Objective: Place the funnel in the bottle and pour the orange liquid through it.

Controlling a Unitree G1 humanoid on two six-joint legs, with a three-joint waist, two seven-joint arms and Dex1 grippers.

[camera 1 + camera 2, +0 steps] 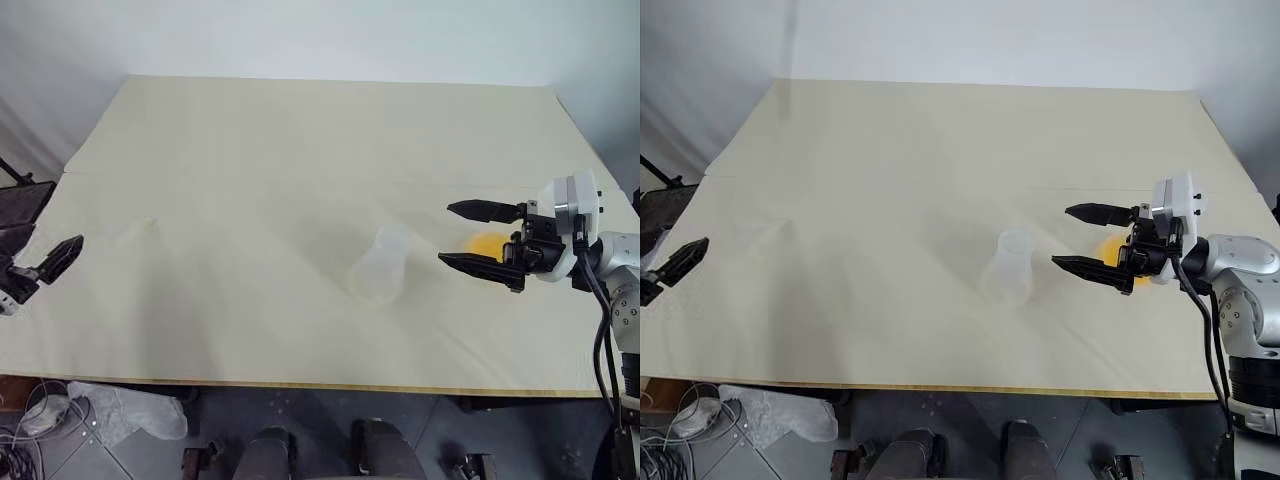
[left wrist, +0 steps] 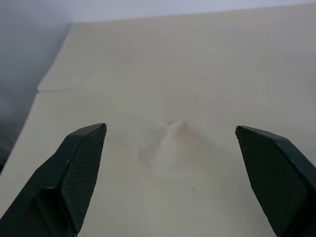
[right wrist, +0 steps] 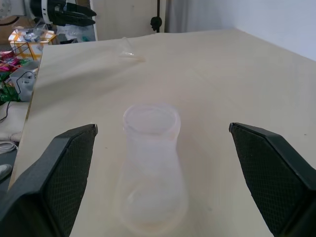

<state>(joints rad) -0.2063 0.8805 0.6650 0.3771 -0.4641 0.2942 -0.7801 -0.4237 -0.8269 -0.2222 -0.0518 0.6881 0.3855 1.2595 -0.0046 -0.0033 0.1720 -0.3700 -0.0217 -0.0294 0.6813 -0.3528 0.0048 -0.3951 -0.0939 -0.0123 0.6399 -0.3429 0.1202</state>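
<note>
The bottle (image 1: 380, 265), whitish and translucent, stands upright on the cream table (image 1: 300, 130) right of centre. My right gripper (image 1: 446, 234) hangs level just to its right, open, with the bottle in line between its fingers (image 3: 59, 168) but apart from them. The orange liquid (image 1: 487, 245) glows behind that gripper's fingers; its container is hard to make out. The clear funnel (image 2: 173, 138) lies mouth-down on the table at the left. My left gripper (image 2: 170, 128) is open at the table's left edge, pointing at the funnel from a short distance.
A black stand (image 1: 20, 200) rises off the table's left edge. Below the front edge lie a crumpled plastic bag (image 1: 130, 410) and cables (image 1: 30, 420). A seam (image 2: 98, 89) crosses the table cover near the funnel.
</note>
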